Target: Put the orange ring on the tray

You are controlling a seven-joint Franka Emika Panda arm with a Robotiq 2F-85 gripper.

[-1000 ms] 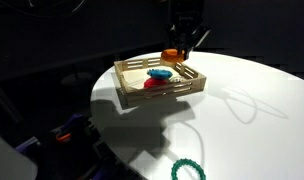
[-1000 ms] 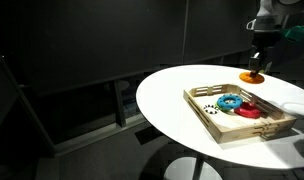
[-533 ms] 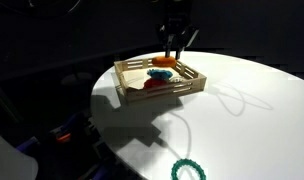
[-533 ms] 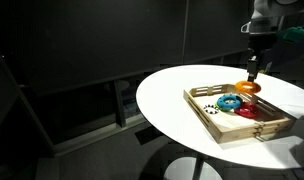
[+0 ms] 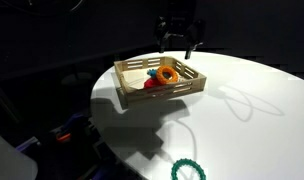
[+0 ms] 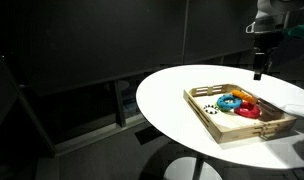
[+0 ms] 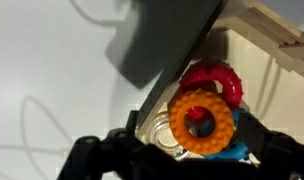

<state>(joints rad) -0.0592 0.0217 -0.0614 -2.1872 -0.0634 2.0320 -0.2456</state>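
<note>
The orange ring (image 5: 168, 73) lies inside the light-wood tray (image 5: 157, 97), resting on a red ring and a blue piece. In the other exterior view the orange ring (image 6: 243, 95) sits toward the far side of the tray (image 6: 222, 130). My gripper (image 5: 179, 46) hangs open above the tray's far edge, clear of the ring; seen from the side, the gripper (image 6: 259, 70) is well above the tray. In the wrist view the orange ring (image 7: 202, 121) lies free below the spread fingers (image 7: 92, 160), with nothing between them.
A red ring (image 7: 214, 78), a blue piece (image 7: 235, 148) and a silvery round object (image 7: 157, 135) share the tray (image 7: 272, 35). A green ring (image 5: 188, 170) lies near the round white table's (image 5: 242, 110) front edge. Darkness surrounds the table.
The gripper carried the orange ring over the tray, opened and let it go. The ring now rests in the tray and the gripper has risen above it.
</note>
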